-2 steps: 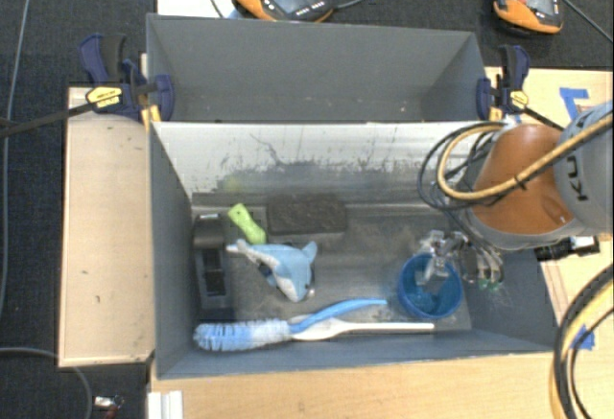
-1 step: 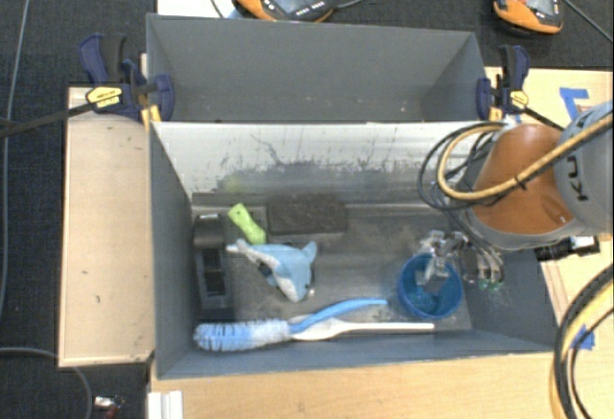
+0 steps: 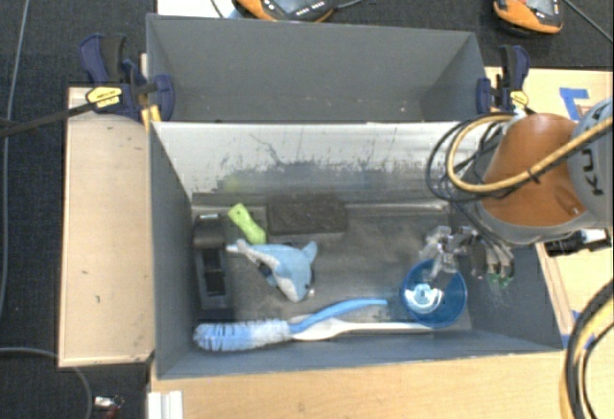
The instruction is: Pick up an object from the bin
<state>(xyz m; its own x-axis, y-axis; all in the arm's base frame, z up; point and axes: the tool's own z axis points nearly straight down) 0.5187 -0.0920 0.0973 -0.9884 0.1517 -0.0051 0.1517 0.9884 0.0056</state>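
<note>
In the camera view, we see the claw low in the right front corner of the bin, hanging from the orange-covered wrist that comes in from the right. Whether it stands wide or narrow we cannot tell. Just in front of it, touching or nearly so, lies a round blue cup-like thing. We judge this the likeliest pick, since it lies a little toward the front wall from the claw. A blue and white brush lies along the front wall, its long axis left to right, with the bristles to the left and the handle end beside the blue round thing. Well apart to the left lie a blue plush fish, a green piece, a black block and a dark grey pad.
</note>
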